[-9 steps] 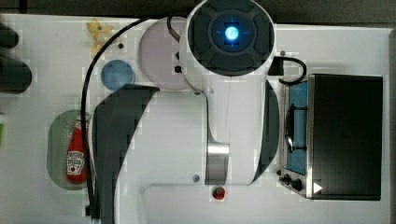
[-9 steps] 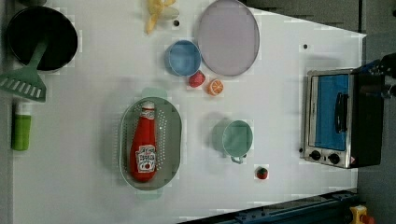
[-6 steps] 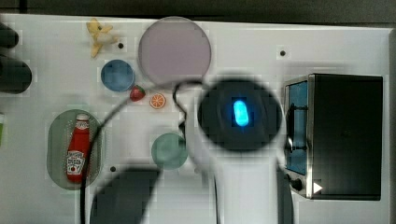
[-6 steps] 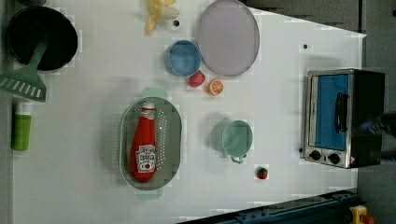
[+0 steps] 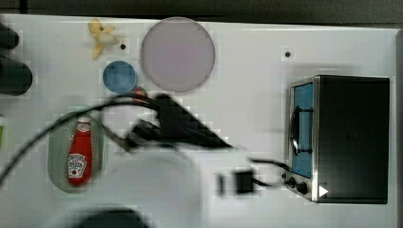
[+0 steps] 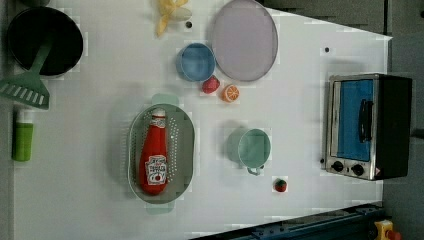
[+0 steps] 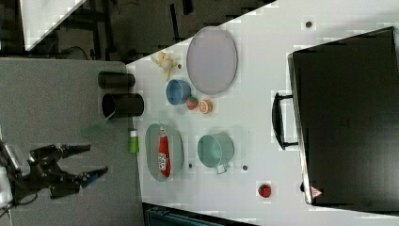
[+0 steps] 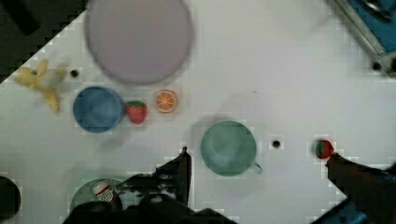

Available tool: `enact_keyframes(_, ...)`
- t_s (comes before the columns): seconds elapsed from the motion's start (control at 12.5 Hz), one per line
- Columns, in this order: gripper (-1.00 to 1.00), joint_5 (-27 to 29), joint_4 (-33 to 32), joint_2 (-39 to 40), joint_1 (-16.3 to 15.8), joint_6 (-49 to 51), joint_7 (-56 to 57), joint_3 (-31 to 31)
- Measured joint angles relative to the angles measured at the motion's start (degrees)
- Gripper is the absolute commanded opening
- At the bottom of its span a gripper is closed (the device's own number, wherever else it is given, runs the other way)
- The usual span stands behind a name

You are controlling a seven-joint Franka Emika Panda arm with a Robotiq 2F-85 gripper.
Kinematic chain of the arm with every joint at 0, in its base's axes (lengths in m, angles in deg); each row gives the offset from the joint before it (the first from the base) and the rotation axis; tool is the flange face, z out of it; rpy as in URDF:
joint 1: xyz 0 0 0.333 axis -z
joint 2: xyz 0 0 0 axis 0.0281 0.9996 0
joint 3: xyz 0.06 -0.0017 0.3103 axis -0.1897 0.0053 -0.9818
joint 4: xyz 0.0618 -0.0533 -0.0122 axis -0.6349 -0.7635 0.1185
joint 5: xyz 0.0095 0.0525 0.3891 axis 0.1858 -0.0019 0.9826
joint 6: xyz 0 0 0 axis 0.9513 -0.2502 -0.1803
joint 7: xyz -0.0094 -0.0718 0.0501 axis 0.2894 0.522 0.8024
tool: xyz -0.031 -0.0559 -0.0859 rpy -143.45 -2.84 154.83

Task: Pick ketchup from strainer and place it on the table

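The ketchup bottle (image 6: 153, 159) is red with a white label. The strainer (image 6: 186, 145) is pale green with tiny holes. The desk (image 6: 100, 150) is white. The cup (image 6: 254, 148) is teal, the bowl (image 6: 196, 61) blue, the plate (image 6: 244, 40) pale purple.

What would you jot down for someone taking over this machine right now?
Pincer: open, holding nothing, up above the table near the teal cup.
Ketchup: lying flat inside the strainer, cap toward the blue bowl.
Done: nothing yet; bottle untouched.
Left: move over the strainer, grasp the bottle, lift it out, set it on a bare part of the table.
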Motion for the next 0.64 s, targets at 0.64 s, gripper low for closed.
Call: enact_keyframes(0.64,1.00,0.28,-4.64,20.60,-3.54,-9.20,-0.95,-21.87)
